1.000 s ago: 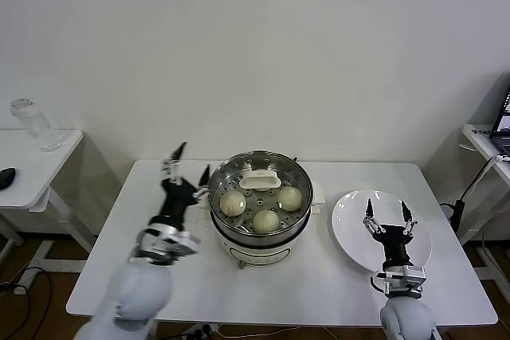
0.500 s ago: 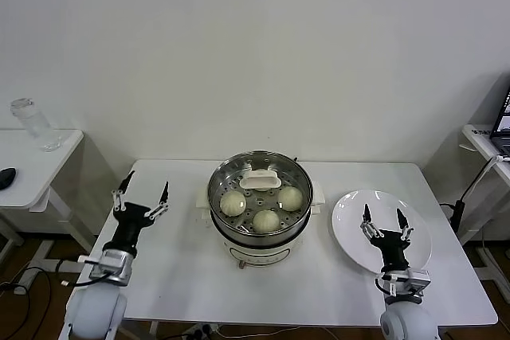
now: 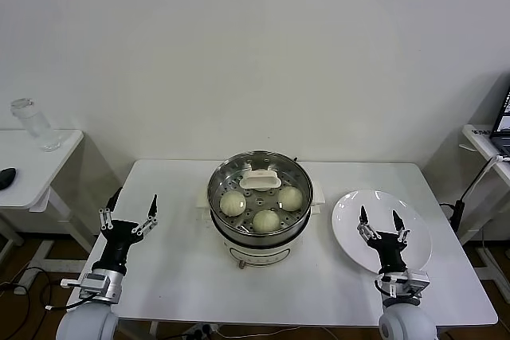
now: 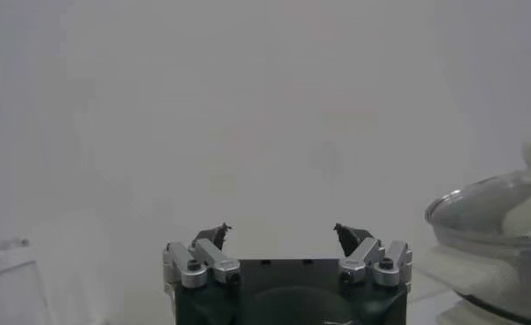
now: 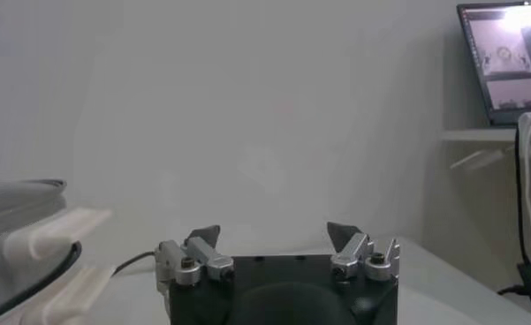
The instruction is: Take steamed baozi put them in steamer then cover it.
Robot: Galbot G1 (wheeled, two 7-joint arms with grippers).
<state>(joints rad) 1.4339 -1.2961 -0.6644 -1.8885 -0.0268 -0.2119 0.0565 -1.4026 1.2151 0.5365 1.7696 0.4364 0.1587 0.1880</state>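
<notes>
— Since a second ago, what has moved?
— Mostly the left gripper (image 3: 129, 209); it was up beside the steamer (image 3: 259, 197), and it has drawn back to the near left corner of the white table (image 3: 319, 276), well apart from the pot; the right gripper (image 3: 377, 220) has hardly shifted, and hangs over the near part of the white plate (image 3: 414, 232).
— Start with the big things, then.
— White table, with a smaller side table (image 3: 32, 161) off to the robot's left carrying a clear jar (image 3: 32, 125); at the table's middle sits the steamer, a shiny steel basket on a white pot base; the plate lies to its right, near but not touching.
— And the cover?
— The cover (image 3: 259, 189) sits on the steamer, its cream handle (image 3: 260, 178) toward the far side of centre; the left wrist view shows its glass dome (image 4: 495, 207) on the rim.
— The steamed baozi?
— Three steamed baozi (image 3: 265, 220) show through the glass, inside the basket; one left, one right, one nearest the robot; a fourth I cannot make out, the handle may hide it.
— The pincers?
— Both released, fingers spread and holding nothing; the left wrist view shows its fingertips (image 4: 219, 234) wide apart, the right wrist view shows the same (image 5: 203, 236); both point forward.
</notes>
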